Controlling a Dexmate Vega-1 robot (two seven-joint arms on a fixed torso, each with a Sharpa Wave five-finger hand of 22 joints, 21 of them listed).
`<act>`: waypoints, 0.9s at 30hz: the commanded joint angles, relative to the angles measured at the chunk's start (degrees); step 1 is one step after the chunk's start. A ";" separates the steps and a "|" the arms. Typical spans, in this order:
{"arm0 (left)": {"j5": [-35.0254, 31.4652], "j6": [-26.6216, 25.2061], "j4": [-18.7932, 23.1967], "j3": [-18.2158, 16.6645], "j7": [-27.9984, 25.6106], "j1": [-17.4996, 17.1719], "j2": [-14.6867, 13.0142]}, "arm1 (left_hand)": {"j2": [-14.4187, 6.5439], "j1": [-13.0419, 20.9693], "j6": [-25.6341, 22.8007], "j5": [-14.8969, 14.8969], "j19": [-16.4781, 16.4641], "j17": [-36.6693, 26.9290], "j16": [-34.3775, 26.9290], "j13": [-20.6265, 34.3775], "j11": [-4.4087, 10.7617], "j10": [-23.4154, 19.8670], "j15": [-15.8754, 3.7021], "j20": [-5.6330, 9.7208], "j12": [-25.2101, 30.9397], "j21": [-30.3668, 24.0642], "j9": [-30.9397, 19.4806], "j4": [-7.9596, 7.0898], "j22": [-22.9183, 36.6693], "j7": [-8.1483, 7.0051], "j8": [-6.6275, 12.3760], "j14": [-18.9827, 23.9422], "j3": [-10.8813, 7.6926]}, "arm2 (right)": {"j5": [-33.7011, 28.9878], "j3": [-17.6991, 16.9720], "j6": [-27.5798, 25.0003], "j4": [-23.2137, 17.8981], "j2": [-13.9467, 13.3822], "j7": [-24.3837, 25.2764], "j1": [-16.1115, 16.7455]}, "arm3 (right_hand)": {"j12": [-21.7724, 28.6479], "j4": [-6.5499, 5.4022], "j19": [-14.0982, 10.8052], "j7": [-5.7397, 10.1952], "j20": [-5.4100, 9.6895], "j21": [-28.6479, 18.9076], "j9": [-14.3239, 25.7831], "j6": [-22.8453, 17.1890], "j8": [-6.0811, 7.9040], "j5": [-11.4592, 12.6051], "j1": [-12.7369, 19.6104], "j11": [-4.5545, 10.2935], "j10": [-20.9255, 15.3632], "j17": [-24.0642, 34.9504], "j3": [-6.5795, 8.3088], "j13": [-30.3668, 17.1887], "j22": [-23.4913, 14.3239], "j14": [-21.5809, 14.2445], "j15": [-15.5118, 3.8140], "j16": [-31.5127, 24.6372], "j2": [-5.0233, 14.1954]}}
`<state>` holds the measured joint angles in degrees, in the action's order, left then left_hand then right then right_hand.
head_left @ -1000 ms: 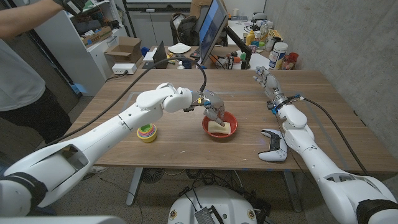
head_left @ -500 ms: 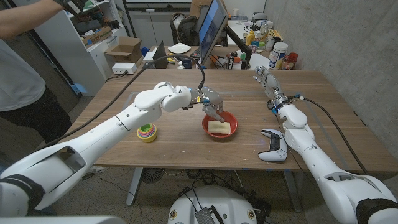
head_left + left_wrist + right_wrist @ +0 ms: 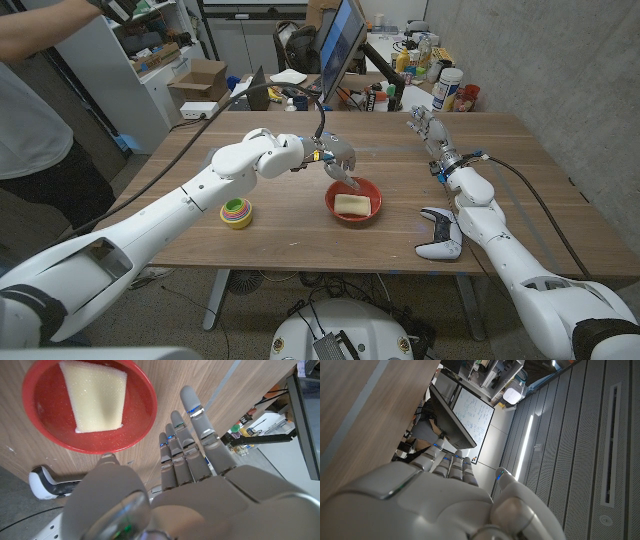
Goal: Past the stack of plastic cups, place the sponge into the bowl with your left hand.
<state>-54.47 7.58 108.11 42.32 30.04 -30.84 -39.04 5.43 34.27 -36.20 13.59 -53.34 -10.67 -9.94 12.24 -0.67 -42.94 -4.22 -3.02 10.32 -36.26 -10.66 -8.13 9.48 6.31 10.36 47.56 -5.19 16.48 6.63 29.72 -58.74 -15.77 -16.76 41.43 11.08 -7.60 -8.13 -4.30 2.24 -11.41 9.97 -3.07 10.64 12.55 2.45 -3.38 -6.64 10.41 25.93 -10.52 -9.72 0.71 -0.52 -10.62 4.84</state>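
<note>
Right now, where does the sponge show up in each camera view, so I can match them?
Head view: the sponge lies inside the red bowl at table centre, just beside the left hand.
Left wrist view: sponge in the bowl, beyond the left hand's fingers.
Right wrist view: not in it.
Shared landmark: the white game controller.

The sponge [image 3: 352,204] lies in the bowl [image 3: 336,212], cup stack [image 3: 236,212] left.

Red bowl [image 3: 90,435] clipped by the left wrist picture's upper edge, game controller [image 3: 50,482] half hidden behind the left hand [image 3: 190,495], bottles [image 3: 445,85] beyond the worktop too small to tell
</note>
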 commanded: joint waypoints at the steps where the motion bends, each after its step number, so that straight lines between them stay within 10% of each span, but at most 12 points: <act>1: -2.66 -3.04 2.08 -0.99 0.03 -0.71 -0.56 | 0.15 -0.76 1.04 0.61 1.80 -0.15 0.01 -0.10 -0.53 2.22 1.15 -1.12 -0.14 1.70 -0.17 -0.16 0.08 0.05 -0.09 -3.14 0.79 | -0.09 -0.01 -0.23 -0.64 -0.26 -0.07 -0.07 | 0.01 -0.16 -0.25 -0.11 1.36 0.08 0.25 -0.35 0.08 0.37 0.41 0.24 -0.54 -0.02 -0.27 -0.23 -0.26 -0.44 -0.30 -0.09 1.88; 13: -3.62 -5.92 3.06 -2.65 -0.44 -1.52 -1.24 | -3.73 -2.13 8.03 1.42 8.42 -0.26 -0.11 -0.70 -2.25 11.68 3.45 -4.33 -0.17 8.34 -0.09 -0.39 0.22 -0.07 -0.44 -14.34 0.84 | -0.17 0.09 -0.24 -0.51 -0.21 -0.01 -0.25 | 0.02 -0.15 -0.19 -0.15 1.34 0.10 0.24 -0.36 0.08 0.37 0.42 0.12 -0.57 -0.02 -0.29 -0.23 -0.26 -0.43 -0.26 -0.08 1.88; 27: -4.31 -9.54 4.73 -3.95 0.65 -1.68 -1.47 | -14.24 -6.58 28.97 1.07 31.09 -0.11 -0.12 -1.02 -2.75 32.55 8.99 -9.01 0.03 23.63 0.26 -0.33 0.93 -1.93 -0.64 -34.93 -0.49 | 0.26 -0.14 -0.19 -1.04 -0.31 -0.12 0.13 | 0.03 -0.16 -0.11 -0.14 1.36 0.11 0.24 -0.31 0.06 0.37 0.41 0.25 -0.59 -0.02 -0.33 -0.23 -0.27 -0.41 -0.31 -0.07 1.88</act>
<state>-58.69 0.91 111.68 39.44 29.55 -32.38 -40.51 -7.50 28.09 -9.46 14.91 -24.59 -10.65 -9.94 11.17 -2.83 -12.41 3.97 -11.43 10.32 -13.94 -10.38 -8.39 10.19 4.17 9.92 14.35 -5.16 16.46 6.65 29.53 -59.21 -15.95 -16.95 41.20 11.08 -7.84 -8.13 -4.30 2.24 -11.41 9.97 -3.08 10.64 12.55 2.45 -3.38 -6.64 10.41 25.69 -10.52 -9.72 0.71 -0.52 -10.62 4.84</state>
